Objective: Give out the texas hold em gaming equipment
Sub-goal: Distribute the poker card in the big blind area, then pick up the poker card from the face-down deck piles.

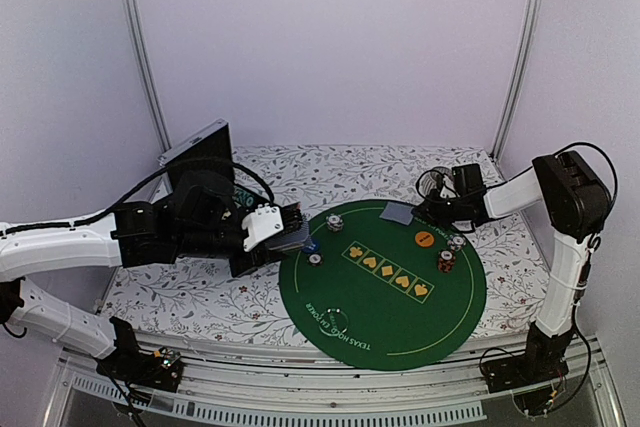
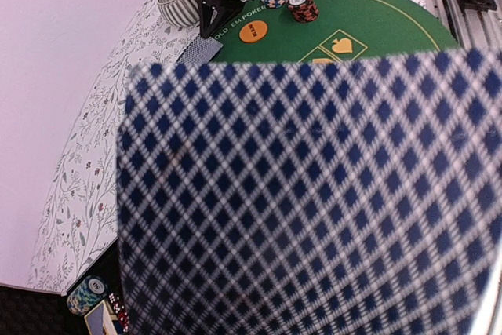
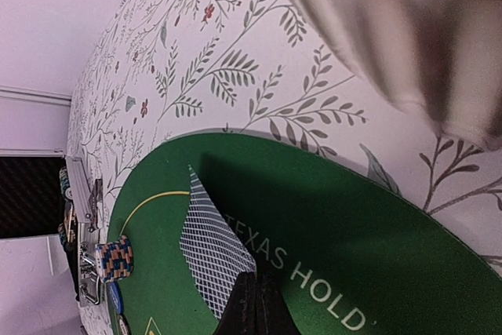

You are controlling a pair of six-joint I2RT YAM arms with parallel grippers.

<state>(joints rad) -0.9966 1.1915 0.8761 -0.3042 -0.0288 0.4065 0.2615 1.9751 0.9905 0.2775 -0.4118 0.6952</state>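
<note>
At the left edge of the round green mat (image 1: 400, 332): the left gripper (image 1: 283, 230). Grips the held cards (image 2: 314, 194) (blue diamond backs, blurred, filling nearly the whole left wrist view) with fingers closed partway around them. Hides its own fingertips behind those backs in that view. Holds the cards where the floral tabletop (image 1: 180, 292) meets the green. Cannot tell how many cards.

Near the mat's far edge: the right gripper (image 3: 252, 292). Stands with fingers pressed fully together, tips down on one corner of the single card (image 3: 205, 253). Cannot tell whether it pinches that corner or only touches it. Single card: face down on the green, just beside the white lettering printed along the rim.

Towards the mat's right edge: orange disc (image 1: 424, 238), flat, just beside the right gripper. Next to it, closer to the rim, far chip stack (image 1: 456, 243) and near chip stack (image 1: 446, 261), close together but apart.

Towards the mat's left edge, near the held cards: left chip stack (image 1: 333, 222), striped orange and blue, and a blue disc (image 1: 310, 245) just beside it.

Off the mat, towards the tabletop's far edge, right behind the right gripper: ribbed grey cup (image 2: 179, 5), upright.

In the tabletop's far left corner: aluminium case (image 1: 200, 159), open, black lining showing.
</note>
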